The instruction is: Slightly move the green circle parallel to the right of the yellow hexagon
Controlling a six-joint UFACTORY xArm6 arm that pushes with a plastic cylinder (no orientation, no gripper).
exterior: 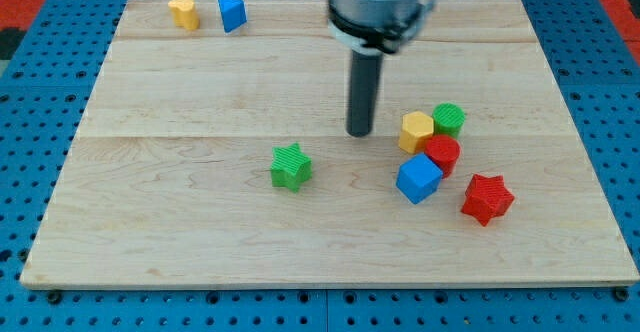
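My tip (pixel 360 132), a bare rod with no jaws to open or close, stands mid-frame, left of the yellow hexagon (pixel 416 131). The green circle (pixel 449 119) touches the hexagon's upper right. Approach from above; nudge gently downward, avoiding the red circle (pixel 441 154).

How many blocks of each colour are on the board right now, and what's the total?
Yellow: 2, a heart-like block and the hexagon
Blue: 2, and a cube
Green: 2, the star and the circle
Red: 2, a cylinder and a star
Total: 8
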